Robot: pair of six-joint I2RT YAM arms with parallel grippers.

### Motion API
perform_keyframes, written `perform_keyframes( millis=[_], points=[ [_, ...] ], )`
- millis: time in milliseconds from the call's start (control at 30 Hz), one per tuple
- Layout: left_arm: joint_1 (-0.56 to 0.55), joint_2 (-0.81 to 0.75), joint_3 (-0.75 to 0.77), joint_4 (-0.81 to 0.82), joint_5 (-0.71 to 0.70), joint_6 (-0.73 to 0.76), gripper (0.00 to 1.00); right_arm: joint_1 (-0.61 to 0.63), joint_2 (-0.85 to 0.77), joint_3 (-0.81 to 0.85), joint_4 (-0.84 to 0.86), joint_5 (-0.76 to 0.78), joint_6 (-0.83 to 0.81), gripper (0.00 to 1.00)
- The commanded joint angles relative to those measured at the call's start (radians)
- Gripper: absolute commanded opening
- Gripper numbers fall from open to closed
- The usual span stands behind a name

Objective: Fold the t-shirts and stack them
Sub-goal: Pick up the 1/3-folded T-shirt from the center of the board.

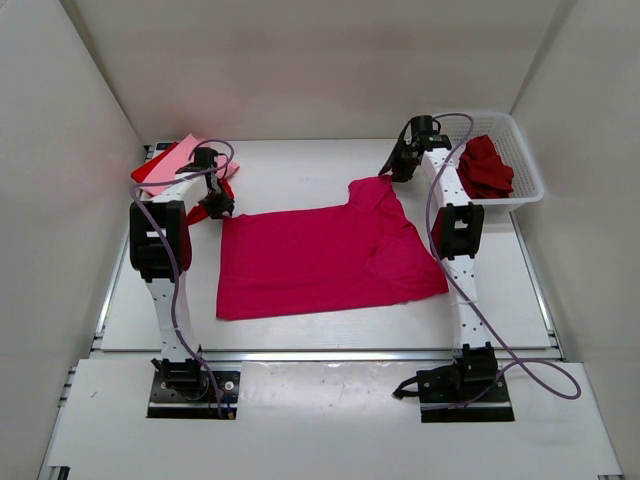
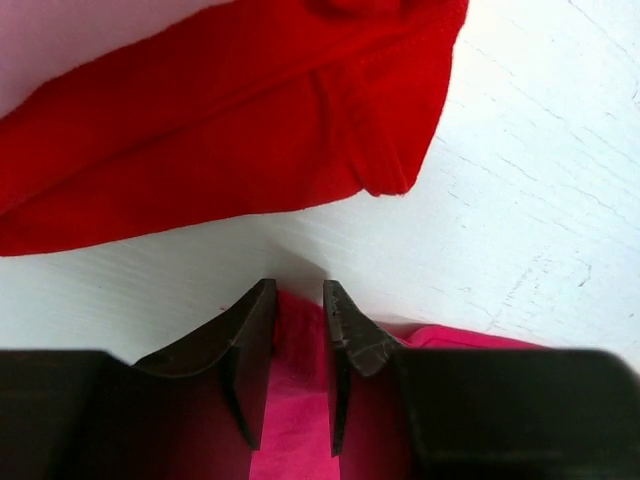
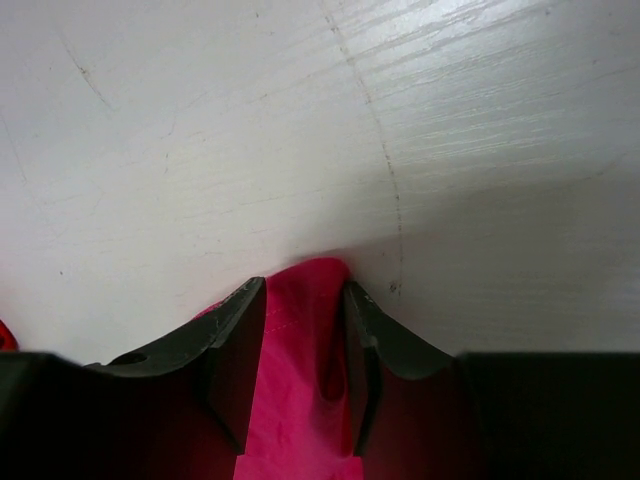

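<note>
We are about to pinch the magenta t-shirt [image 1: 320, 260] with left gripper [image 2: 298, 288] and right gripper [image 3: 304, 287]; its body lies on the near side of both claws.

Left pincer [image 2: 298, 300], right pincer [image 3: 305, 295] (both part open)

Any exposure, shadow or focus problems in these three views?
Top external: even, soft light, with a faint pink cast on the back wall. Left wrist: left fingers nearly black, red t-shirt fairly sharp. Right wrist: right fingers underexposed, and a soft shadow on the table beyond the magenta t-shirt.
</note>
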Motion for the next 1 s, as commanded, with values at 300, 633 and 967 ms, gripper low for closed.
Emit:
perform_keyframes(
  millis=[300, 633, 967],
  points=[
    [0.000, -0.010, 0.016, 0.003, 0.014, 0.001, 0.15, 0.006, -0.008, 0.028, 0.104, 0.002, 0.025, 0.14],
    [-0.002, -0.025, 0.050, -0.005, 0.011, -0.003, 0.00, 0.009, -0.042, 0.030, 0.128, 0.022, -0.008, 0.00],
    [-0.006, -0.107, -0.013, -0.002, 0.028, -0.006, 0.00, 0.020, -0.210, 0.022, 0.027, 0.023, -0.105, 0.00]
  ],
)
